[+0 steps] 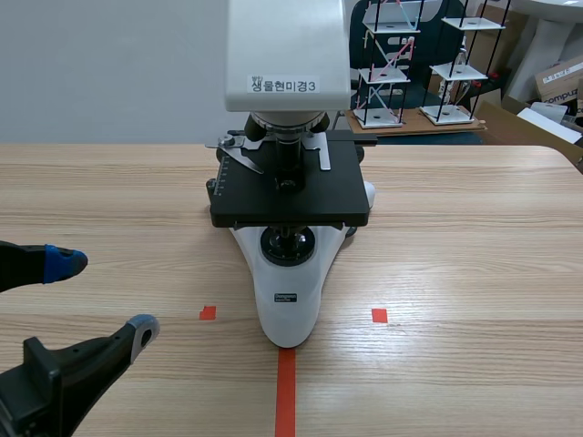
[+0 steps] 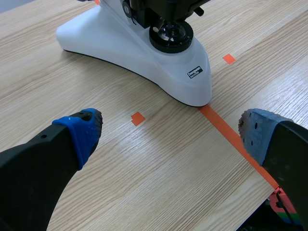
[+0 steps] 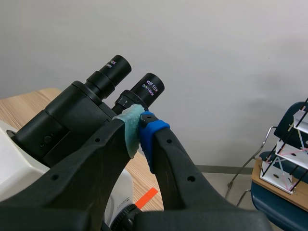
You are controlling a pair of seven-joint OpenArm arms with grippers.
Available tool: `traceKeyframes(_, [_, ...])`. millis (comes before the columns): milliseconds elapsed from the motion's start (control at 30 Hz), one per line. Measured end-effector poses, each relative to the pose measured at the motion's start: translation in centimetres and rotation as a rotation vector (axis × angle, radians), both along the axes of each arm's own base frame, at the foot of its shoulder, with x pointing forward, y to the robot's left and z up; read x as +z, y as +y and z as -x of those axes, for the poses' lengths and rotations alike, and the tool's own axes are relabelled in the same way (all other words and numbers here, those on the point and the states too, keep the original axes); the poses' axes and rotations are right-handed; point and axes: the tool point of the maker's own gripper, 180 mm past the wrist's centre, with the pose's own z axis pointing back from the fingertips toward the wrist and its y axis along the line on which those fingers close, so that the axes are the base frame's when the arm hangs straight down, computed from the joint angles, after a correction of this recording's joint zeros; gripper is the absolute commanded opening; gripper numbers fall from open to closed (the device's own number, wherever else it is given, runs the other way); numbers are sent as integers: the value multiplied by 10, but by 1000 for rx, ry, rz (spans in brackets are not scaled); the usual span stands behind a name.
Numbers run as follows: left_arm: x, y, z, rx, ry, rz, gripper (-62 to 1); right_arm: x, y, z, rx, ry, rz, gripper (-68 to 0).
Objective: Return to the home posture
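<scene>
A white and black microscope (image 1: 290, 282) stands at the table's middle, its base on the orange-red tape line. My left gripper (image 1: 105, 297) hovers low at the near left, open, with bare table between its fingers. In the left wrist view the microscope's base (image 2: 144, 53) lies ahead of the left gripper (image 2: 168, 139), apart from it. The right gripper (image 3: 140, 131) is raised and shut on nothing, its pads pressed together just beside the microscope's two black eyepieces (image 3: 144, 91). The scene view does not show the right gripper.
The wooden table (image 1: 474, 264) stretches wide on both sides of the microscope. Beyond its far edge stand wire shelf models (image 1: 392, 64), a blue chair and cardboard boxes (image 1: 556, 82). The table's near edge (image 2: 269, 192) runs close under the left gripper's right finger.
</scene>
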Motion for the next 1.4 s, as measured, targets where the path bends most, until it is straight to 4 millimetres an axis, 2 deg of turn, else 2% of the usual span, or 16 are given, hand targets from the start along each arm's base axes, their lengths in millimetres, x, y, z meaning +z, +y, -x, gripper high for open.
traceKeyframes(900, [0, 0, 0, 0, 0, 0, -13, 2, -1, 1, 3, -13, -11, -665])
traceKeyframes(967, [0, 0, 0, 0, 0, 0, -13, 1, -3, 5, 5, -26, -23, -630])
traceKeyframes(1067, [0, 0, 0, 0, 0, 0, -13, -11, -14, 13, -11, -6, -10, -578])
traceKeyframes(1200, [0, 0, 0, 0, 0, 0, -13, -20, -33, 35, -20, 5, 15, -503])
traceKeyframes(1333, [0, 0, 0, 0, 0, 1, -13, -21, -43, 65, -14, -8, 11, -326])
traceKeyframes(1400, [0, 0, 0, 0, 0, 0, -13, -34, -42, 83, 10, 10, 33, -226])
